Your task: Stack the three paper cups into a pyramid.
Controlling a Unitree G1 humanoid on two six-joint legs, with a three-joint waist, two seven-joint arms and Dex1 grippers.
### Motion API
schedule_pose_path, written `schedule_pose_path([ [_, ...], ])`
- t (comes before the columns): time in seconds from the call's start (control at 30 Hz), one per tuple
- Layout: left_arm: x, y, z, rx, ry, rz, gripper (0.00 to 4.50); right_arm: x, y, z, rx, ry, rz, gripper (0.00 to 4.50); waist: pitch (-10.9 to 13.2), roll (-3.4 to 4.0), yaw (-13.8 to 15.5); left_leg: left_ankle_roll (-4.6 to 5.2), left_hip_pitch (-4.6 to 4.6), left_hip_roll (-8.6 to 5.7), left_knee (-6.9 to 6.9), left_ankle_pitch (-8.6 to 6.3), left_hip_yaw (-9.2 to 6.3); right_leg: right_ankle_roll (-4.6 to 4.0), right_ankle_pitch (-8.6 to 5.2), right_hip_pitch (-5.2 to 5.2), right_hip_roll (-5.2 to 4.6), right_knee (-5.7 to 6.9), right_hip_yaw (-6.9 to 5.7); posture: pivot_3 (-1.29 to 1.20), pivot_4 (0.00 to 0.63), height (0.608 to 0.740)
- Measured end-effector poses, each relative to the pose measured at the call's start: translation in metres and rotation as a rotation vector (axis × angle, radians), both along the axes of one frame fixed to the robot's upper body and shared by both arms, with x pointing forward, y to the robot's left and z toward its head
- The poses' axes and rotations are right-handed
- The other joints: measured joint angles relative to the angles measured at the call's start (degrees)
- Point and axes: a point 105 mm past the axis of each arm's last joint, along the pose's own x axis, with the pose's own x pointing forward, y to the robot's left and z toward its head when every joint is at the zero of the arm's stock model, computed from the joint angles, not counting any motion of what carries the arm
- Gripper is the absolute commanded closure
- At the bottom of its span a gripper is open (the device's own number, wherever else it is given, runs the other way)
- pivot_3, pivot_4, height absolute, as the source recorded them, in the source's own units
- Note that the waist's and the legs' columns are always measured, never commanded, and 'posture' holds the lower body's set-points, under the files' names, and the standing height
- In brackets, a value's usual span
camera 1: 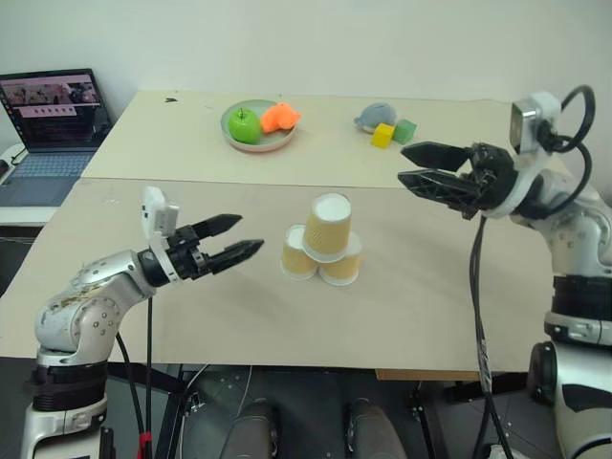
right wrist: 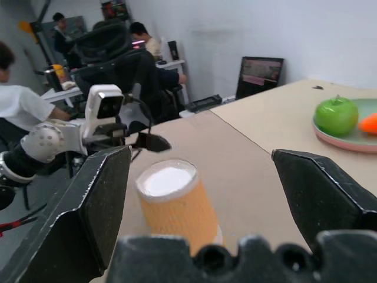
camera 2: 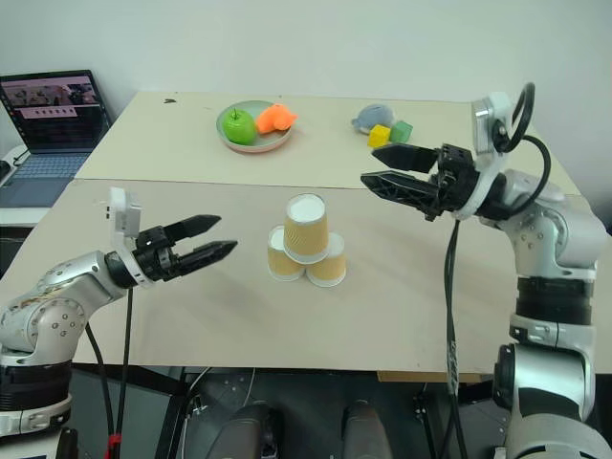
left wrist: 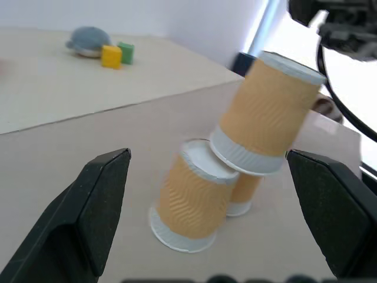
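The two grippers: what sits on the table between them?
In the head views, the pyramid of three paper cups stands between the open left gripper and the open right gripper; bare table surrounds it.

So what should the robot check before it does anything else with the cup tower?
1. Two bottom cups side by side on the table: left bottom cup and right bottom cup stand upside down, close together. Ok.
2. Top cup resting across both: it sits on them, upside down. Ok.
3. Top cup straight: it stands upright in the head views. Ok.
4. Left gripper let go: open, off to the side of the cups. Ok.
5. Right gripper let go: open, apart from the top cup. Ok.
6. Plate with the green apple out of the way: far behind the pyramid. Ok.
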Motion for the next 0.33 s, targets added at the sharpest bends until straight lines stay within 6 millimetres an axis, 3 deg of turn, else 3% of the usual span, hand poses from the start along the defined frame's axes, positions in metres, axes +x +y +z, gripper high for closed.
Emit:
schedule_pose_path([
  [0.2,0.013,0.034,-0.006,-0.042,-0.009,0.232,0.0,0.018,-0.031,-0.036,-0.019,0.024,-0.345,0.07,0.0,-0.01,0.01,-0.01,0.01,0.0,0.02,0.0,0.02,0.01,0.0,0.0,-0.01,0.05,0.02,0.0,0.15,0.678],
  [0.33,0.016,0.045,-0.013,-0.064,-0.013,0.324,0.0,0.024,-0.054,-0.048,0.017,0.015,-0.571,0.07,0.0,-0.01,0.01,-0.03,0.0,0.0,0.01,0.02,0.05,0.01,0.0,-0.04,-0.01,0.07,0.06,0.0,0.15,0.678],
])
